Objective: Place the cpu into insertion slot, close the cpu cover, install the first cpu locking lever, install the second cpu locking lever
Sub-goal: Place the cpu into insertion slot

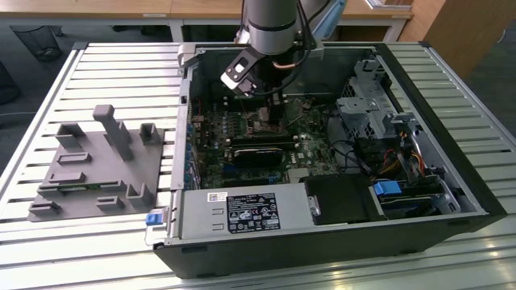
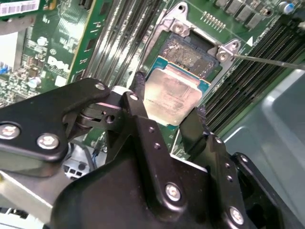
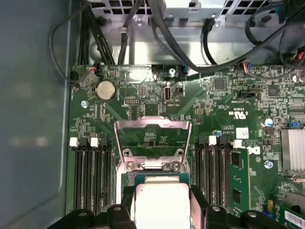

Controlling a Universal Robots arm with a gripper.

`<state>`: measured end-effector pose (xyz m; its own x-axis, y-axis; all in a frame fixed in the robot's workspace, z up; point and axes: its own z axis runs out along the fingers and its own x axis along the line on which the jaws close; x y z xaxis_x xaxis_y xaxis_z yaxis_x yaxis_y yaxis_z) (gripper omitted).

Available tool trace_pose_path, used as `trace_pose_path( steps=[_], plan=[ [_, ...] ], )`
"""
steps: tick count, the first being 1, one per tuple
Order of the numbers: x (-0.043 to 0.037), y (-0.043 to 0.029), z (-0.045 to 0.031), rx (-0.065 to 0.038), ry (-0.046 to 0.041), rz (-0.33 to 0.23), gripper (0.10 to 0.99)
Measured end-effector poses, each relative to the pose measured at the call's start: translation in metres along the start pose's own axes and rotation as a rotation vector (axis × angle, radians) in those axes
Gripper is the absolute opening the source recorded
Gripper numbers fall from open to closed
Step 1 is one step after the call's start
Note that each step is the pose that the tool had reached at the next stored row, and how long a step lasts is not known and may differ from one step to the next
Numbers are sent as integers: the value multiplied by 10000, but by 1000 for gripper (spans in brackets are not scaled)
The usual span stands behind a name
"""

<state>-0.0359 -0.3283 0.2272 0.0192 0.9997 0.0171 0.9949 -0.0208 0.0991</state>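
Gripper (image 2: 169, 101) clamps the cpu (image 2: 175, 90) btwn its fingers: flat square, pale silvery top w/ green edge. Insertion slot (image 2: 188, 53) lies just past the fingertips, cpu cover (image 3: 152, 138) open beyond.

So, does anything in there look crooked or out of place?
Only the cpu: the gripper holds it over just part of the slot, leaving one end bare. The cover stands open. Nothing looks damaged.
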Motion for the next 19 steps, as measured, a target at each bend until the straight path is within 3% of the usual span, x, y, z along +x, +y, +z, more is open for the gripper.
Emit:
trace_pose_path(
  steps=[19],
  plan=[
    [36,-98,206,2,9,-3,545]
  ],
)
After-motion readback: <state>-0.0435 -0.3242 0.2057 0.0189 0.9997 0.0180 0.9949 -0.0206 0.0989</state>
